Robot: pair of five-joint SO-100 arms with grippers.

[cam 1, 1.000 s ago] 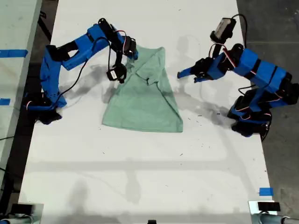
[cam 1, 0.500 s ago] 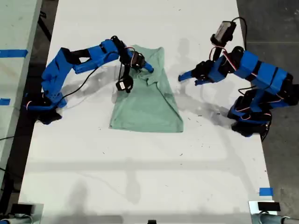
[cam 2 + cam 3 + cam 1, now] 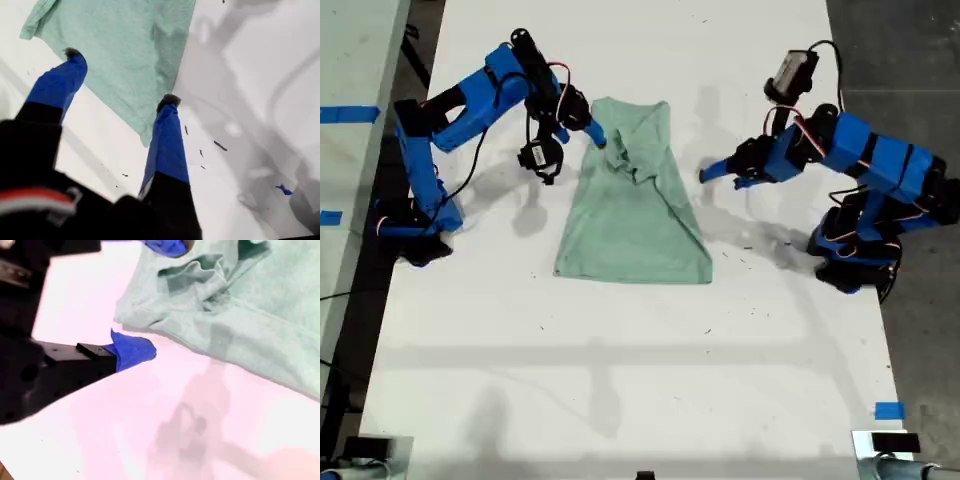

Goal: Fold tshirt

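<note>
The pale mint-green tshirt lies on the white table, narrowed, with cloth bunched near its top. My second gripper hovers at the shirt's upper edge on the exterior view's left. It is open and holds nothing. In the second wrist view one fingertip sits just off the shirt's edge. My first gripper is open on the exterior view's right, a short way off the shirt. In the first wrist view its fingers frame the tshirt.
Black specks dot the table near the first arm's base. Blue tape marks lie near the exterior view's lower right. A second surface with blue tape adjoins on the exterior view's left. Dark floor borders the right.
My second gripper swept over the shirt's upper part, then pulled back toward the exterior view's left and lifted. The shirt's lower left corner shifted inward. My first gripper barely moved.
</note>
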